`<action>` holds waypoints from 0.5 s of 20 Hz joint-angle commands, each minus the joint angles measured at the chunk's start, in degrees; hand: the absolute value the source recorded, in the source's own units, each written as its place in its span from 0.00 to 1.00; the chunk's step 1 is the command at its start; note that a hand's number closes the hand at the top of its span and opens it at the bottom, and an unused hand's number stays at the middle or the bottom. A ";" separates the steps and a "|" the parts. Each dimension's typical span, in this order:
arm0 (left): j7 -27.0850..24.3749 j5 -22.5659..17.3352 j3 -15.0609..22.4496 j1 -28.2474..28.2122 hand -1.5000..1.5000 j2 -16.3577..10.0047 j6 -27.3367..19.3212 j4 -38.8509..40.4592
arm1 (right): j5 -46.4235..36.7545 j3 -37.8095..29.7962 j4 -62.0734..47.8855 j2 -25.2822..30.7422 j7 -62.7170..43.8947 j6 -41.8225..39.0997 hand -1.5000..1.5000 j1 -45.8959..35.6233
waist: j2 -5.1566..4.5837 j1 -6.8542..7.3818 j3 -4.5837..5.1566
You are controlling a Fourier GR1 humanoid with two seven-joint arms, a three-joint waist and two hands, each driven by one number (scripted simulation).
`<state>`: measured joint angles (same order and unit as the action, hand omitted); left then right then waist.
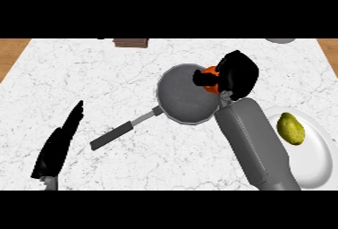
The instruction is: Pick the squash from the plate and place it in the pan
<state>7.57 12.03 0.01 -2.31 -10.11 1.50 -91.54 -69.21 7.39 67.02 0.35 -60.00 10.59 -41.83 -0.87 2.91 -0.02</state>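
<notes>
Marble counter [99, 67]: white, grey-veined, with everything standing on it.
Grey round metal pan [185, 96]: centre, handle pointing lower left.
Orange squash [211, 84]: over the pan's right rim, partly hidden by fingers.
Right hand [236, 74]: black fingers curled round the squash.
White round plate [314, 156]: right edge, holding a yellow-green oval fruit [290, 128].
Left hand [59, 145]: lower left, fingers straight, holding nothing.

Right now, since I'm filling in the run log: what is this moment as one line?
right robot hand: shut on squash, at pan rim | yellow fruit: on plate | left robot hand: open, resting
</notes>
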 commanded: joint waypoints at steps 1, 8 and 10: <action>-3.40 0.76 0.18 -0.09 0.50 0.61 -0.57 3.03 | 3.89 -3.38 -16.24 -0.33 -1.72 7.20 1.00 -8.18 | -0.25 0.55 0.03; 0.42 -0.20 0.89 2.43 0.50 0.03 1.51 0.08 | 22.61 -11.59 -22.20 -0.34 5.45 17.27 0.00 -7.34 | -0.98 2.40 -0.23; -0.56 0.85 1.36 3.16 0.50 0.75 0.39 0.77 | 27.65 -11.35 -25.06 -0.34 7.78 21.54 0.00 -6.84 | -1.06 3.03 -0.21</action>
<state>7.29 12.22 0.78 -0.61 -9.97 2.38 -91.27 -50.45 -1.73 45.88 0.16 -54.02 23.38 -48.97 -1.64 5.05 -0.18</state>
